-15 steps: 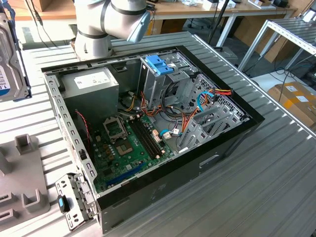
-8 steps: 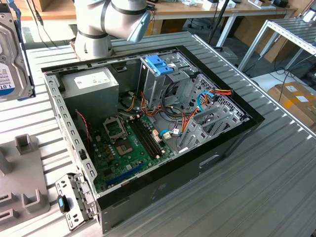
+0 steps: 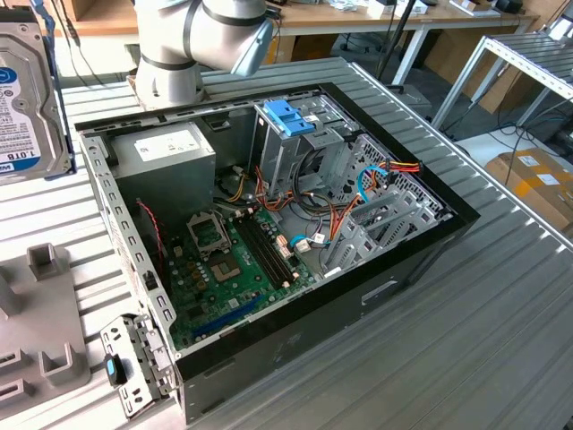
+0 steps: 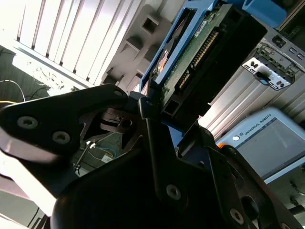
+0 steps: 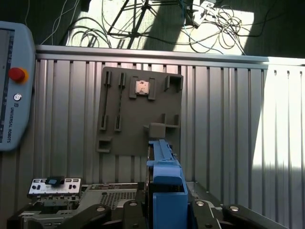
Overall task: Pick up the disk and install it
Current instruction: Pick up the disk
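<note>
half of the task reads as done: the pick-up is complete and the installation is not yet begun. the gripper [image 4: 164,107] has its fingers [image 4: 153,138] closed firmly on one end of the disk [image 4: 200,45], whose green circuit-board face shows in the second wrist view. in the first wrist view one blue side rail [image 5: 164,176] runs out from between the jaws. the disk hangs clear of every surface, edge-on above the grey fixture plate [image 5: 138,114] that lies on the ribbed table [image 5: 228,124], with the teach pendant [image 5: 14,95] beside that plate. in the exterior view the disk's labelled face [image 3: 27,98] stands upright at the exterior view's left, well apart from the open computer case [image 3: 376,296]. inside the case the drive cage [image 3: 295,157] carries a bare blue bracket [image 3: 288,116] at its top, near the power supply [image 3: 166,148] and the motherboard [image 3: 224,260]. the disk is nowhere within the case walls. judged from this, the whole of the second step is left: bringing the disk to the case and seating it in its bay.
</note>
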Tool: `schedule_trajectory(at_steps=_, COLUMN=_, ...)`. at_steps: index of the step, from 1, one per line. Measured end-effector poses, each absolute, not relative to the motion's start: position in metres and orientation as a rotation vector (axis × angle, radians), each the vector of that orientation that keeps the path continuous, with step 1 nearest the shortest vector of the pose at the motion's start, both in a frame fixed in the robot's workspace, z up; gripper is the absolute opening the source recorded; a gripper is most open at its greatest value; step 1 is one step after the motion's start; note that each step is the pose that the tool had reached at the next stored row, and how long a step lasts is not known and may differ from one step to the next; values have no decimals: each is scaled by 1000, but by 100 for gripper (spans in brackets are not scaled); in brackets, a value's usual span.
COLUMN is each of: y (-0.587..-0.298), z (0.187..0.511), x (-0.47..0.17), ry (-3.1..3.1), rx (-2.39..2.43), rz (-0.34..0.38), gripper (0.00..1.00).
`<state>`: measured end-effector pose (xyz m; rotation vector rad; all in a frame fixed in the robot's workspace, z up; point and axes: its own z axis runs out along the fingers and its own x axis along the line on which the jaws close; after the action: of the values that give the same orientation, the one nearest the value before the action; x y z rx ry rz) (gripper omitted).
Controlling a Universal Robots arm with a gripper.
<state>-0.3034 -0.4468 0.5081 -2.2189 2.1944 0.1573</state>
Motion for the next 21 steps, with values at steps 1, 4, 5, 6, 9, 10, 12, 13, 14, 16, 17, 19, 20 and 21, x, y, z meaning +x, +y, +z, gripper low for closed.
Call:
schedule_trajectory(at_steps=1, y=-447, z=508, x=-302, ry=2194, rx=-2219, rz=157, gripper=37)
schedule_trajectory(at_steps=4, y=-447, z=508, x=-299, ry=2194, rx=-2219, rz=157, gripper=37)
schedule_trajectory(at_steps=5, y=-447, z=508, x=-298, ry=2194, rx=-2219, rz=157, gripper=37)
schedule_trajectory(at_steps=6, y=-447, z=508, x=-296, ry=2194, rx=-2219, rz=157, gripper=37)
schedule_trajectory(at_steps=9, y=-448, z=508, x=-293, ry=2194, rx=-2219, rz=157, gripper=37)
schedule_trajectory(at_steps=10, y=-448, z=508, x=-292, ry=2194, rx=-2219, rz=157, gripper=37)
schedule_trajectory(at_steps=12, y=-448, z=508, x=-291, ry=2194, rx=-2219, rz=157, gripper=37)
schedule_trajectory(at_steps=13, y=-448, z=508, x=-290, ry=2194, rx=-2219, rz=157, gripper=37)
schedule_trajectory(at_steps=14, y=-448, z=508, x=-289, ry=2194, rx=-2219, rz=157, gripper=37)
schedule_trajectory(at_steps=16, y=-448, z=508, x=-287, ry=2194, rx=-2219, rz=157, gripper=37)
schedule_trajectory(at_steps=17, y=-448, z=508, x=-287, ry=2194, rx=-2219, rz=157, gripper=37)
schedule_trajectory(at_steps=19, y=-449, z=508, x=-286, ry=2194, rx=-2219, rz=157, gripper=37)
schedule_trajectory(at_steps=20, y=-449, z=508, x=-285, ry=2194, rx=-2219, rz=157, gripper=37)
schedule_trajectory(at_steps=21, y=-450, z=508, x=-275, ry=2194, rx=-2219, rz=157, gripper=37)
